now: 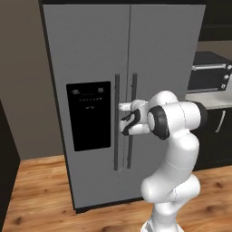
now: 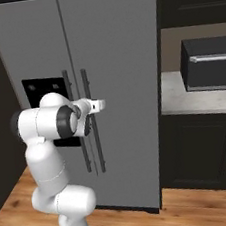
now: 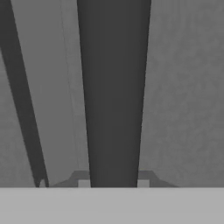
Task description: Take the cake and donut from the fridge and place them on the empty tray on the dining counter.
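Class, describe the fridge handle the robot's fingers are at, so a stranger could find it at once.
Find the tall grey fridge with its black dispenser panel. Two long dark vertical handles flank the seam between its doors. The fingers bracket the right-door handle, the one farther from the panel.

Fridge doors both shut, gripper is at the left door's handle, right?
Not quite. Both doors of the fridge are shut, but the gripper is at the right door's handle, not the left's. The hand view shows that handle between the fingers, with the left handle off to the side.
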Robot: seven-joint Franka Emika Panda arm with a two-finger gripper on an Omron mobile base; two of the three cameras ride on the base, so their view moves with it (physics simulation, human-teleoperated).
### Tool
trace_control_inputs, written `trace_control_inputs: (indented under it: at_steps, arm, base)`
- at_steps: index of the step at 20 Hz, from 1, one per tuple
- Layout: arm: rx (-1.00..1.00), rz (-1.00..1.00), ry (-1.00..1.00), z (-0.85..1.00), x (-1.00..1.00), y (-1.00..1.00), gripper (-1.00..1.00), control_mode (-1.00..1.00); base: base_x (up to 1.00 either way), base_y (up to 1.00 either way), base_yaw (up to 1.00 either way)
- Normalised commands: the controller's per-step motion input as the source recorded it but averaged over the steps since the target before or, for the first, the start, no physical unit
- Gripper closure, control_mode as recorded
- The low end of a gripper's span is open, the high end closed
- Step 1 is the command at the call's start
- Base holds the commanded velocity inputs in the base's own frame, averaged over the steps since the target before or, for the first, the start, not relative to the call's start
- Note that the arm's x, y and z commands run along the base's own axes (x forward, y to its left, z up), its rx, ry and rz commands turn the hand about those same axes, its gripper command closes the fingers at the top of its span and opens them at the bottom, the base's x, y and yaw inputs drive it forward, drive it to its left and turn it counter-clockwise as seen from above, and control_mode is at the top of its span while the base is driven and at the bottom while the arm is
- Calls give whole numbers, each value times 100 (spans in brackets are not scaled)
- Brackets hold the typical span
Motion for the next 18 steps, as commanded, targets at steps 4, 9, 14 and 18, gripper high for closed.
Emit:
trace_control_inputs:
  at_steps: [4, 9, 14, 18]
  arm:
    - [21, 3, 1, 33, 24, -10, 100, -100]
    - [19, 8, 13, 67, 0, -2, 100, -100]
    - [4, 10, 8, 41, 0, 0, 100, -100]
    - [0, 1, 2, 24, -17, -14, 100, -100]
  base:
    - [0, 0, 0]
    - [0, 0, 0]
    - [0, 0, 0]
    - [0, 0, 0]
